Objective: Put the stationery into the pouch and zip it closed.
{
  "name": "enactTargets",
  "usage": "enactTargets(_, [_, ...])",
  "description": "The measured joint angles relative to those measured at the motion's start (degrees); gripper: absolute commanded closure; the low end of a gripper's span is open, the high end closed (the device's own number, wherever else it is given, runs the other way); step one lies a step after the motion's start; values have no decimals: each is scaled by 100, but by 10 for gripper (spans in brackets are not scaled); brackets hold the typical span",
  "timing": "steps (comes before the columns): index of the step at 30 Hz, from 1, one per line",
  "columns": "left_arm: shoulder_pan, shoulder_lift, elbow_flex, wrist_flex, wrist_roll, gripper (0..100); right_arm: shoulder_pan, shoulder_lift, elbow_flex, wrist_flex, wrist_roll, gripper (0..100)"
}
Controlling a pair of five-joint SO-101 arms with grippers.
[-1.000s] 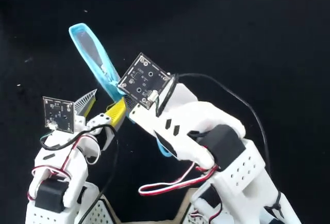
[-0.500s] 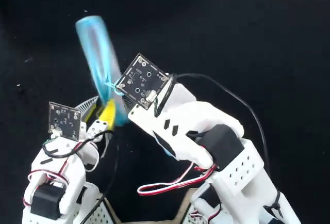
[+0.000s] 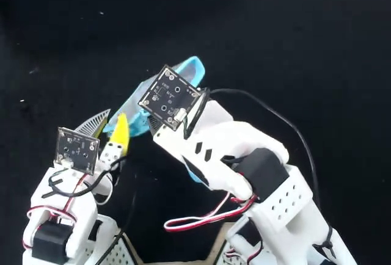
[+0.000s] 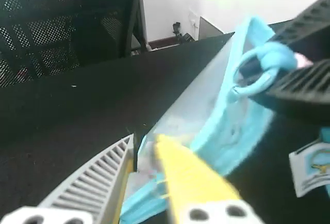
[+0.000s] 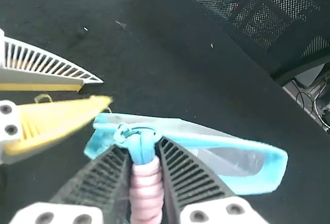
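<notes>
Across the high view your black tabletop (image 3: 305,63) takes up nearly everything. Low and right of centre sits your right arm (image 3: 244,155), the bigger shape, and your left arm (image 3: 67,204) stands in the lower left corner.

Just left of centre the blue-edged clear pouch (image 3: 190,68) is held off the tabletop. It slants from lower left to upper right, partly hidden under the right wrist camera.

Your right gripper (image 5: 140,144) has its black jaws closed on the blue zip-pull loop (image 5: 135,133) at the pouch's edge, and a pink ribbed piece (image 5: 146,182) sits between the jaws behind the loop.

Your left gripper (image 4: 144,141) has its grey and yellow jaws a little apart. The yellow one lies right against the pouch's lower end, and you cannot tell whether it pinches the fabric.
</notes>
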Motion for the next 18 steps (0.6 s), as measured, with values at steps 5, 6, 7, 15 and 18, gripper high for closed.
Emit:
enactTargets(5, [-18,0,167,0,-18,787,26,0,9,0,0,988])
enactTargets(6, [-18,0,167,0,-26,787,26,0,9,0,0,988])
enactTargets(7, [-18,0,149,9,-26,787,35,0,9,-26,0,988])
enactTargets(15, [-290,0,-1160,1319,-9,785,26,0,9,-202,0,988])
enactTargets(18, [-290,0,-1600,1785,-9,784,26,0,9,-308,0,988])
